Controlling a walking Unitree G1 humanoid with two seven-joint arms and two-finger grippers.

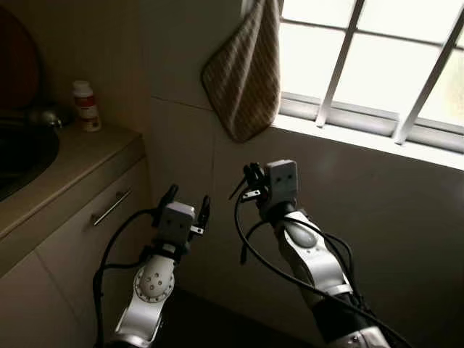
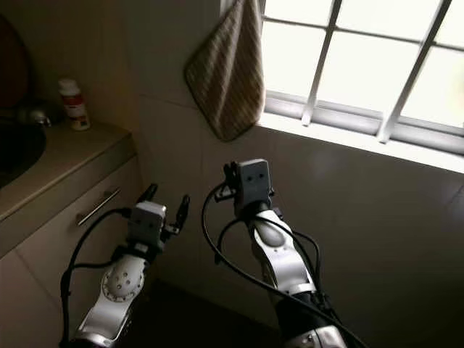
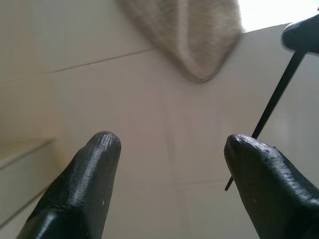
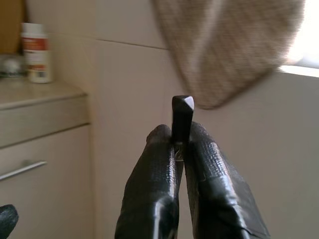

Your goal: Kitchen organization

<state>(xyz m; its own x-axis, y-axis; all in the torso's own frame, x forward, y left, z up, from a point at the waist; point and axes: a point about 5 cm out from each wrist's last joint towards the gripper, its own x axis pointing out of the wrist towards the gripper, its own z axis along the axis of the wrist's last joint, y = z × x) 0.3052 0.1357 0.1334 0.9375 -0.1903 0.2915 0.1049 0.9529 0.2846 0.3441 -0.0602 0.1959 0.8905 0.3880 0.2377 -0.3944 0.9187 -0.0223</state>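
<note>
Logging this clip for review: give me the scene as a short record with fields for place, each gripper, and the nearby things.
place: kitchen corner, tiled wall under a barred window
left gripper: open, holding nothing, raised toward the wall
right gripper: shut on a thin black piece, raised below the cloth
cloth: brown, hanging at the window's left edge
bottle: white with red label, upright on the counter
sink: dark, at the left
drawer handle: metal bar on the cabinet front
</note>
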